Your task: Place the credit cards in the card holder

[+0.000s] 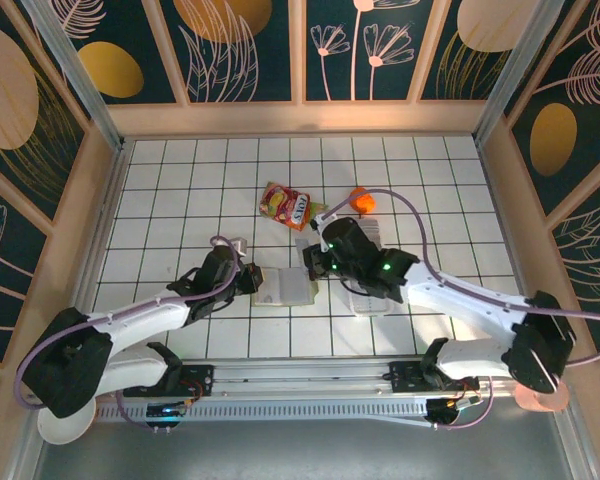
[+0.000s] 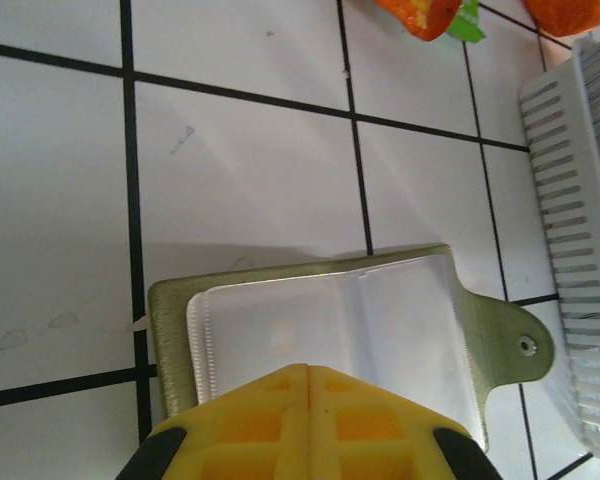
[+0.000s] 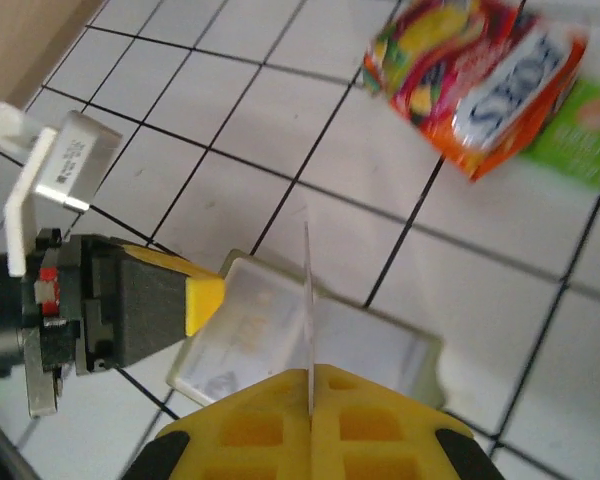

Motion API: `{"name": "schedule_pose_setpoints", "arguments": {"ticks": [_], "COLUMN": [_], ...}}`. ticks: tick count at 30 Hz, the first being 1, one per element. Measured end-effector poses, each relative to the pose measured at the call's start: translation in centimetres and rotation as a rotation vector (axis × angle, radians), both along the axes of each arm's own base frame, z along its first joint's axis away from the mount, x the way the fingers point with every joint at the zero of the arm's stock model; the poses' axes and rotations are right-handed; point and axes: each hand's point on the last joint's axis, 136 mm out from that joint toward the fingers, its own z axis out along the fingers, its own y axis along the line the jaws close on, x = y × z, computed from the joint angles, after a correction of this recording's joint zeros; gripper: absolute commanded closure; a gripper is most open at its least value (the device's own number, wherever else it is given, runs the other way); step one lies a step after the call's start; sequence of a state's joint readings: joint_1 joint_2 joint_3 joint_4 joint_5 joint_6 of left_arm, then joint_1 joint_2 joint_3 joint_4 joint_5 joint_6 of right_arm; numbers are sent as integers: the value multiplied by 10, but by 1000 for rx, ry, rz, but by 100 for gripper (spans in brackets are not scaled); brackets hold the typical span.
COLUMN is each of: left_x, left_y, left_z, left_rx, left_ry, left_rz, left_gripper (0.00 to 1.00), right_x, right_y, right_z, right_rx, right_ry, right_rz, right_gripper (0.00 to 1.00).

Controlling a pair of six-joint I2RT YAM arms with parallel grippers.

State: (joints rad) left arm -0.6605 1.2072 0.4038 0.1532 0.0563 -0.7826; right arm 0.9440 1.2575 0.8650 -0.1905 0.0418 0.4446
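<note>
The right tool (image 3: 308,375) is closed on one thin credit card (image 3: 307,300), held on edge high up near the open card holder (image 3: 370,345). The left tool (image 2: 308,372) is closed, its tips at the holder's edge. The card looks light, stiff and slick, so it is best pinched by one edge.

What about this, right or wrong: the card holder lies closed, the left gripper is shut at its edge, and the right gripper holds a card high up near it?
Not closed. The card holder lies open: the left wrist view shows its pale inner pockets. The rest stands: left gripper shut at its edge, right gripper holding a card high up near it.
</note>
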Motion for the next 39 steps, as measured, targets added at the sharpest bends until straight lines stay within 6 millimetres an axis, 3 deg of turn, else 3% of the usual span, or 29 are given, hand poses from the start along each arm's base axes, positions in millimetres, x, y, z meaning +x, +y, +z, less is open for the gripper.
{"name": "schedule_pose_setpoints", "arguments": {"ticks": [6, 12, 23, 29, 39], "left_x": [-8, -16, -20, -20, -20], "left_y": [10, 17, 24, 24, 24], "left_z": [-23, -37, -45, -45, -45], "left_rx": [39, 62, 83, 79, 75], "left_ry": [46, 76, 79, 74, 69], "left_rz": [16, 23, 39, 39, 39], "left_gripper": [100, 100, 100, 100, 100], "right_x": [-4, -5, -5, -3, -4], "right_y": [18, 32, 44, 42, 44], "right_z": [-61, -91, -96, -109, -113], "right_rx": [60, 80, 136, 117, 139], "right_ry": [273, 393, 437, 456, 481], "right_rz": [-87, -108, -107, -124, -122], "right_gripper": [100, 100, 100, 100, 100]}}
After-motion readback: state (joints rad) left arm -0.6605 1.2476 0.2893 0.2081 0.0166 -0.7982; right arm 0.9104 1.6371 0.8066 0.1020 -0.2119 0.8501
